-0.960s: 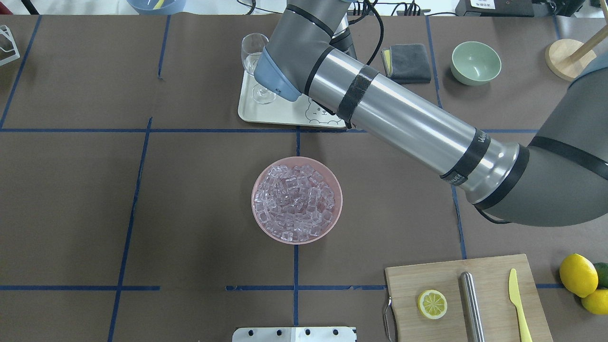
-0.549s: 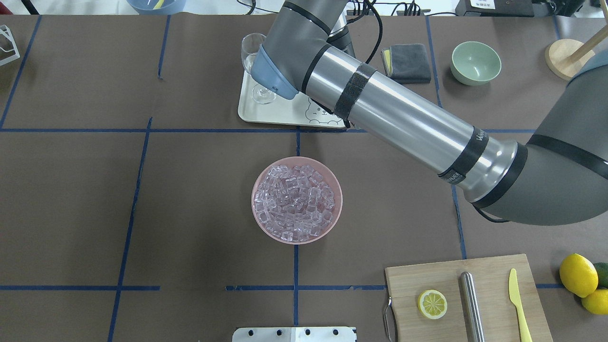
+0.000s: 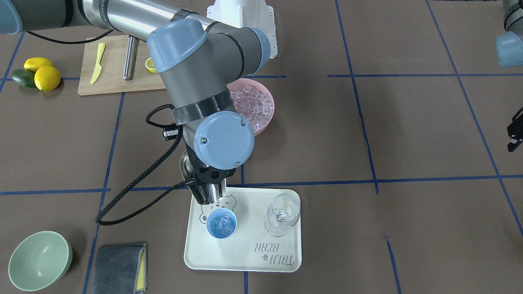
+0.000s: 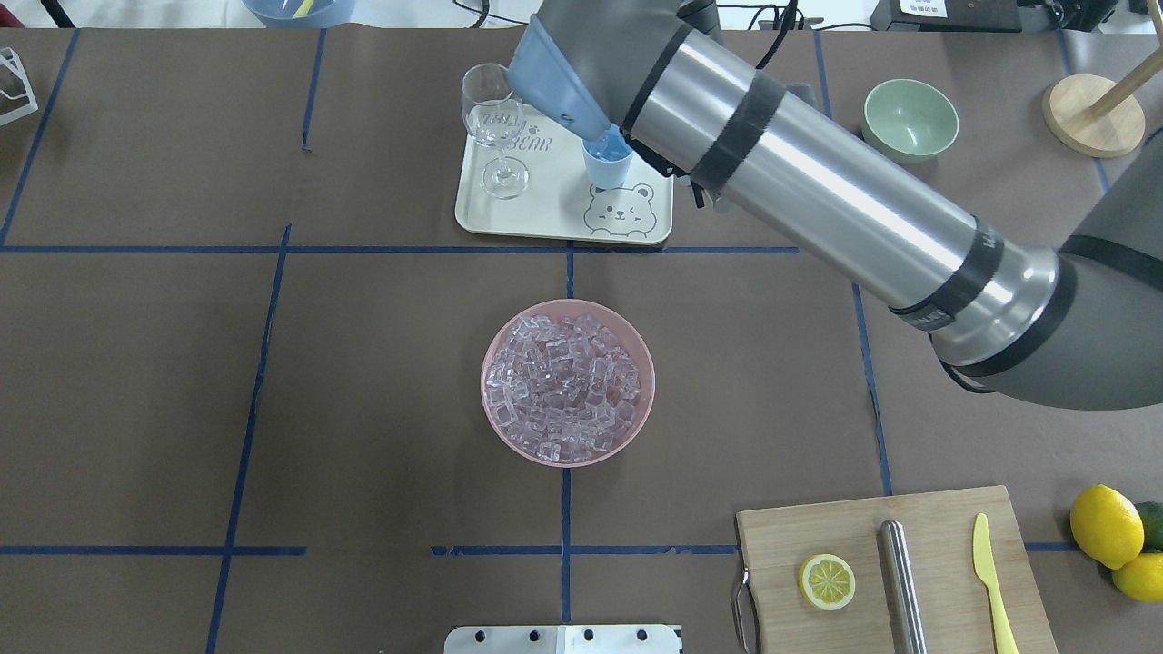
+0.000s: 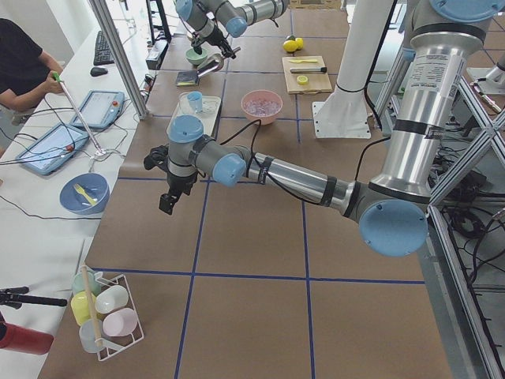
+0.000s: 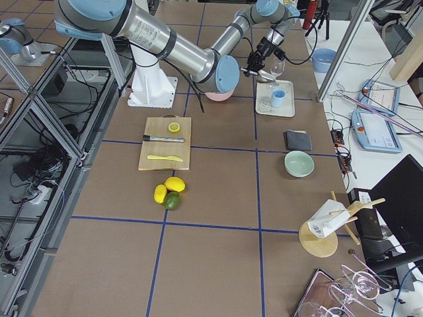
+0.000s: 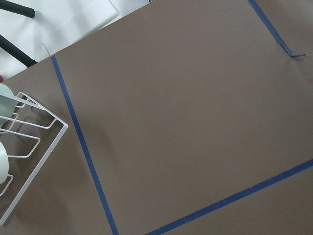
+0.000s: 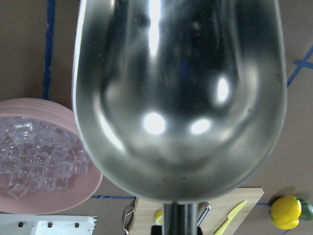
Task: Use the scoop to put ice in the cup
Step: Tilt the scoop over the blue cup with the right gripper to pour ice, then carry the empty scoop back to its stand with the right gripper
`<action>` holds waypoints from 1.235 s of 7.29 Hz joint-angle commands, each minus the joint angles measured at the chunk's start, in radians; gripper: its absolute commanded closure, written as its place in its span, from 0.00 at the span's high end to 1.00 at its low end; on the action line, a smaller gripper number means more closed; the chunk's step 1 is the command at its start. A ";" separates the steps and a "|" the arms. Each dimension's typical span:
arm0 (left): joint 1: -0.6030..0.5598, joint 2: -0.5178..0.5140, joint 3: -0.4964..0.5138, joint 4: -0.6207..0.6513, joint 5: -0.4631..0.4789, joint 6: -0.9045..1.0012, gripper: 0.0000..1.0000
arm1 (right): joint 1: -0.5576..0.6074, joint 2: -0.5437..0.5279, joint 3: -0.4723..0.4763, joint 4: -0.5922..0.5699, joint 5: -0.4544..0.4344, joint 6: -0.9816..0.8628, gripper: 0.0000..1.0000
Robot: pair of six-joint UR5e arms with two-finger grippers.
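Currently my right hand (image 3: 209, 183) hangs over the robot-side edge of the cream tray (image 3: 245, 257), pointing down at it. It is closed around the short tubular handle of the scoop (image 8: 178, 98). In the front-facing view the blue-capped wrist hides most of the fingers. In the right wrist camera the scoop's shiny trough fills about half the picture, and it is empty.

The cup (image 3: 221, 223) stands upright on the tray, on the operators' side of the hand. The scoop's bright metal end is just beside the cup's rim on the robot's side. I cannot tell whether metal and rim touch. Several cubes of ice (image 3: 220, 225) lie in the bottom of the cup. In the overhead view my right arm crosses above the cup, so only its light-blue wall shows under the wrist.

More ice is heaped in the pink bowl (image 4: 487, 400) at the middle of the tabletop (image 4: 363, 381), well apart from the tray and nearer the robot. A wine glass (image 3: 282, 214) stands upright on the same tray. It is beside the cup towards the robot's left, and the two do not touch.

My left hand (image 5: 167, 204) hovers over bare tabletop far out on the robot's left, well away from the tray and the bowl. Its wrist camera shows mostly brown paper, blue tape lines and a corner of a white wire rack (image 7: 29, 142). That hand is wide open.
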 commanded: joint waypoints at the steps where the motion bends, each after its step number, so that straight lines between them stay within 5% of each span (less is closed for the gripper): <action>1: -0.001 0.002 0.005 0.011 -0.038 -0.007 1.00 | 0.073 -0.231 0.339 -0.018 -0.001 0.075 0.00; 5: 0.002 0.000 0.031 0.011 -0.054 -0.013 1.00 | 0.114 -0.738 0.798 0.072 -0.006 0.132 0.00; 7: 0.002 -0.002 0.025 0.033 -0.057 -0.054 1.00 | 0.112 -1.028 0.876 0.378 0.024 0.221 0.00; 9: 0.002 0.000 0.018 0.033 -0.057 -0.131 1.00 | 0.065 -1.166 0.876 0.647 0.017 0.413 0.00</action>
